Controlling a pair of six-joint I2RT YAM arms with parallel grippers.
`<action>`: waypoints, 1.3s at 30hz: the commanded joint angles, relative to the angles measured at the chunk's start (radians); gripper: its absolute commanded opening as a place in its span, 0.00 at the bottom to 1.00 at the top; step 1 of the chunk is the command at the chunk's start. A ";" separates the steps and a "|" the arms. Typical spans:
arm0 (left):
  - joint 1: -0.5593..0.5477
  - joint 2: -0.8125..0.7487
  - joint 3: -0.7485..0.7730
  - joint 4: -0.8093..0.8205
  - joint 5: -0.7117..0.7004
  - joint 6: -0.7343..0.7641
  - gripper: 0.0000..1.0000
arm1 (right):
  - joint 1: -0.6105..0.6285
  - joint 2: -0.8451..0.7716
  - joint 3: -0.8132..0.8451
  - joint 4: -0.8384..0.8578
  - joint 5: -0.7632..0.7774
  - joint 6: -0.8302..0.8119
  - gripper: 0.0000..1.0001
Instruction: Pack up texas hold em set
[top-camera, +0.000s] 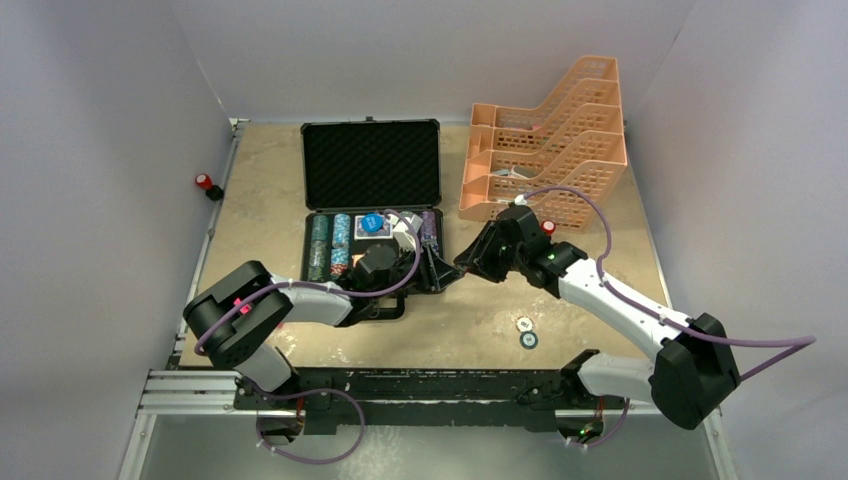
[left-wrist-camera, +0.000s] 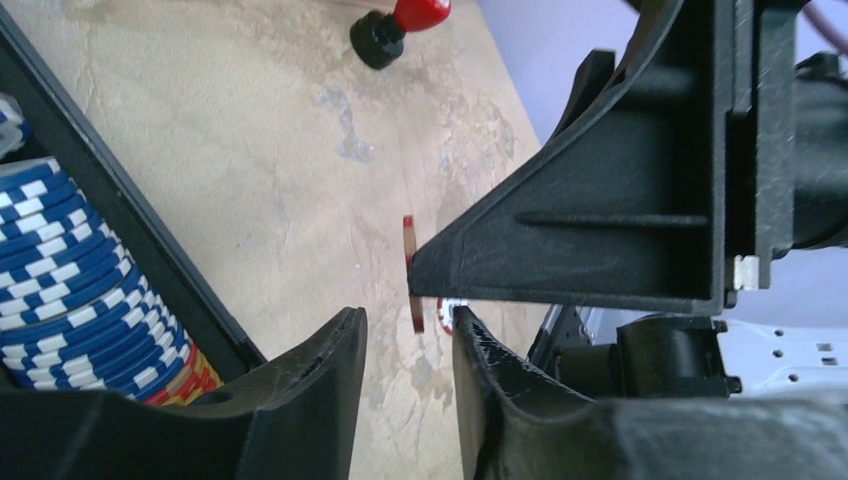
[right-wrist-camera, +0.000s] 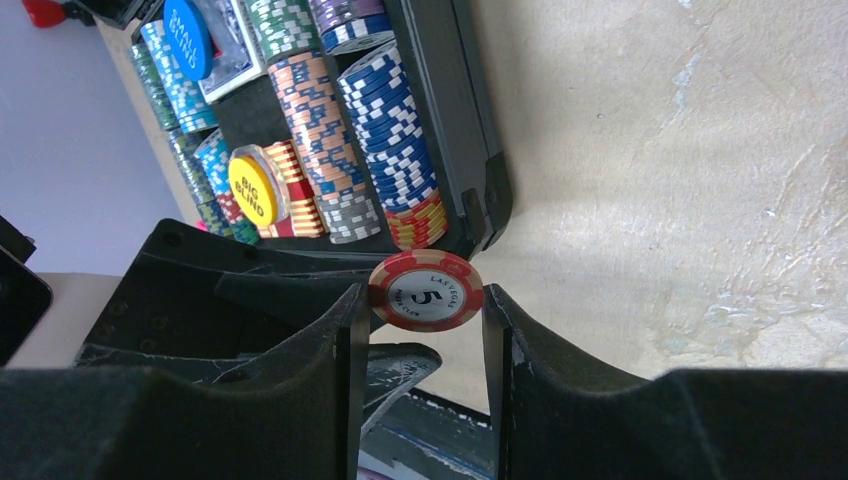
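The black briefcase (top-camera: 371, 160) lies open, its base (top-camera: 433, 283) filled with rows of poker chips (right-wrist-camera: 390, 140). A yellow dealer button (right-wrist-camera: 252, 185), a blue one (right-wrist-camera: 187, 38) and a card deck (right-wrist-camera: 236, 45) lie among them. My right gripper (right-wrist-camera: 422, 300) is shut on a red "5" chip (right-wrist-camera: 425, 290), held by its edges just off the case's near right corner. My left gripper (left-wrist-camera: 408, 340) is open right beside it. The red chip (left-wrist-camera: 409, 235) shows edge-on just beyond the left fingertips. In the top view the two grippers, left (top-camera: 432, 266) and right (top-camera: 466, 262), meet.
Two loose round pieces (top-camera: 525, 332) lie on the table near the front right. The peach tray rack (top-camera: 545, 140) stands at the back right. A red-topped black knob (top-camera: 547, 227) sits by the right arm, another (top-camera: 205, 183) at the left wall.
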 joint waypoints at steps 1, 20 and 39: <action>-0.002 0.006 0.019 0.160 -0.053 -0.026 0.32 | -0.010 -0.021 -0.009 0.046 -0.042 -0.012 0.40; -0.003 -0.222 0.179 -0.504 0.005 0.670 0.00 | -0.186 -0.043 0.063 0.015 -0.017 -0.136 0.84; -0.003 -0.066 0.508 -1.263 0.124 1.208 0.00 | -0.231 -0.053 -0.073 0.066 -0.083 -0.136 0.82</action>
